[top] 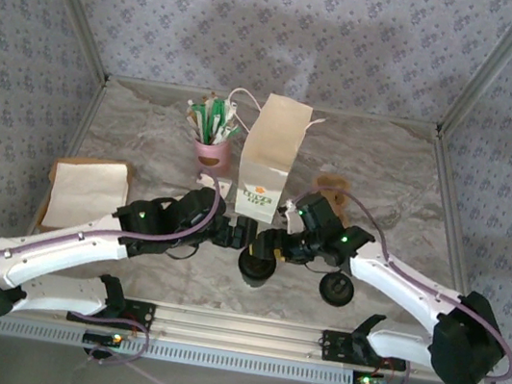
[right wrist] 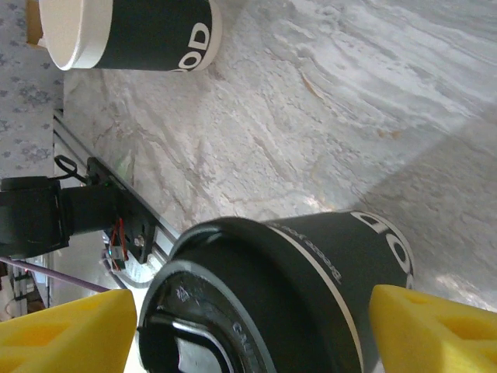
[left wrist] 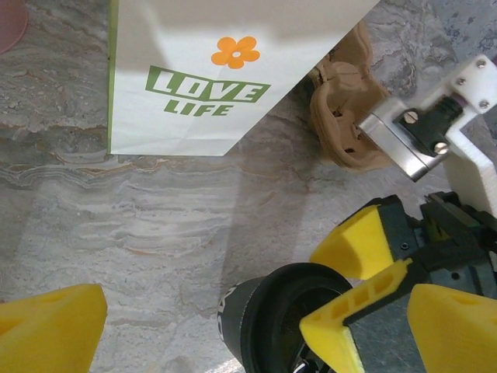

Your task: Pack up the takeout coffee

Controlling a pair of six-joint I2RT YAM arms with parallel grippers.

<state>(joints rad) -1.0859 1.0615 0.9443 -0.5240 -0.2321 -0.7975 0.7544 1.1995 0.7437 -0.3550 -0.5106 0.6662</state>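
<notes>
The takeout coffee (top: 256, 268), a dark paper cup with a black lid, stands on the marble table in front of the white bag (top: 272, 151). My right gripper (top: 272, 245) straddles it at lid height. In the right wrist view one yellow finger (right wrist: 70, 334) sits at the lid's edge and the other (right wrist: 435, 330) lies against the wall of the takeout coffee (right wrist: 311, 264); I cannot make out whether the pads press. My left gripper (top: 230, 235) is wide open just left of the cup, seen in its own view as the takeout coffee (left wrist: 264, 318) low between its fingers.
A lidless dark cup (top: 336, 289) with a cream rim stands left of the coffee. A brown cardboard carrier (top: 333, 187) lies right of the bag, a pink cup of utensils (top: 211, 154) to its left. A paper-lined tray (top: 86, 189) sits at far left.
</notes>
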